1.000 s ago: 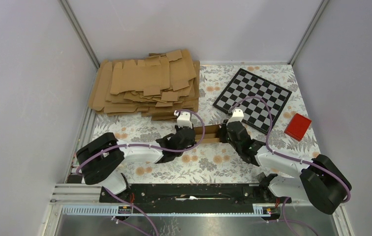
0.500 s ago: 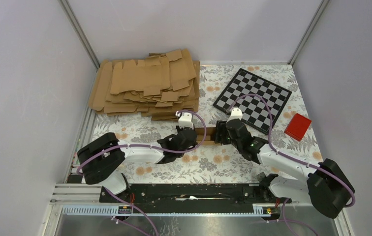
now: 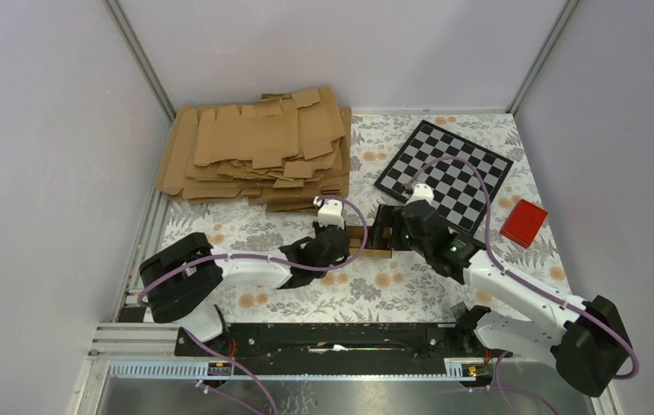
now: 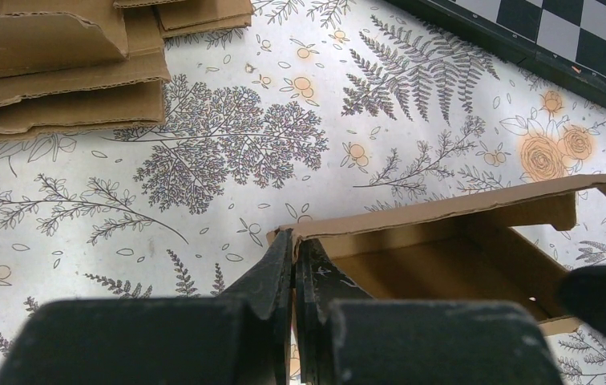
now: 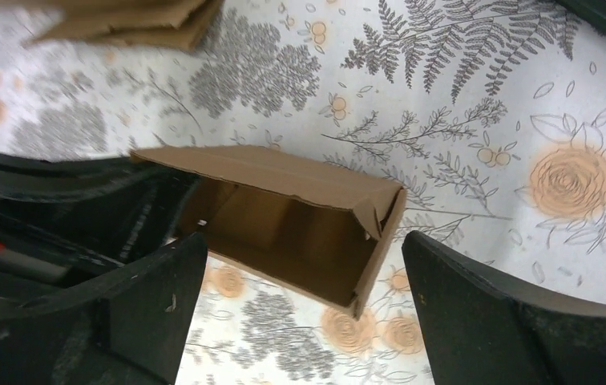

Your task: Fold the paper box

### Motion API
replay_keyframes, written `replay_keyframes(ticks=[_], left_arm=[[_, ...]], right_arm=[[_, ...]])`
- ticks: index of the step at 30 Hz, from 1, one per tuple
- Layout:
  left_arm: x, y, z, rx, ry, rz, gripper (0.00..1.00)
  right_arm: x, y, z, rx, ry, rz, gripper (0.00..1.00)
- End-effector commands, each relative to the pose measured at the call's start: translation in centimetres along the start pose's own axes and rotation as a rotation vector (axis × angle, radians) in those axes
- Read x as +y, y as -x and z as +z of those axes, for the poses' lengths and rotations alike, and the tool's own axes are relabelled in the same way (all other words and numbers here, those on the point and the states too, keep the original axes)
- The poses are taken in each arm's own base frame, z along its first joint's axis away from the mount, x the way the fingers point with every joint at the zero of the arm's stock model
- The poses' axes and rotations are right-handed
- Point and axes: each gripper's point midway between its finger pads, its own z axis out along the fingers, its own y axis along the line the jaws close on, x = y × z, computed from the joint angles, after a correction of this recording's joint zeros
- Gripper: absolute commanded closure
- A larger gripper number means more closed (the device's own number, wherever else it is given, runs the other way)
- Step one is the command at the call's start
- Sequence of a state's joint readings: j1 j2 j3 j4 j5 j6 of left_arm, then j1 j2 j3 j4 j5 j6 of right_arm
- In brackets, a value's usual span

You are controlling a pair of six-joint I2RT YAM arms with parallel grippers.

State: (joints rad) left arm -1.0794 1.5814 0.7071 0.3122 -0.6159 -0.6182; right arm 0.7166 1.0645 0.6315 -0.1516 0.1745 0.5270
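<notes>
Right claw (image 5: 303, 269) newly wide, loose about left-right-lying paper box (image 5: 284, 180); left claw (image 4: 293, 257) tight on its wall.

Lab test cell: plain walls (image 3: 47, 130), aluminium frame (image 3: 137, 56).

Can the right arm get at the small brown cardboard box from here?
Likely yes: the right arm has its open jaws astride the small brown cardboard box, nothing between. The left arm pinches its other end, jaws shut.

The left arm (image 3: 246, 268) and right arm (image 3: 514, 290) reach forward, converging. The left gripper (image 4: 293, 250) is pinched tight; the right gripper (image 5: 304, 265) gapes wide.
</notes>
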Motion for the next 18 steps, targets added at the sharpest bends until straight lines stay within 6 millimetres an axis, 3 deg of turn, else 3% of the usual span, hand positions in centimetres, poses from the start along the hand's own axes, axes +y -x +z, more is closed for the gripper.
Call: replay_keyframes(ticks=[1,6,13,18], left_arm=[[-0.4,0.0,0.2,0.000,0.006,0.017,1.00],[-0.5,0.0,0.1,-0.003,0.005,0.012,1.00],[-0.4,0.1,-0.1,-0.012,0.013,0.015,1.00],[-0.3,0.1,-0.3,-0.021,0.022,0.017,1.00]], right_arm=[[0.4,3.2,-2.2,-0.108,-0.058,0.337,0.00],[-1.5,3.5,-3.2,-0.120,-0.228,0.655,0.00],[0.3,3.4,-1.7,0.028,-0.195,0.831,0.01],[0.8,1.9,-0.5,0.131,-0.209,0.887,0.01]])
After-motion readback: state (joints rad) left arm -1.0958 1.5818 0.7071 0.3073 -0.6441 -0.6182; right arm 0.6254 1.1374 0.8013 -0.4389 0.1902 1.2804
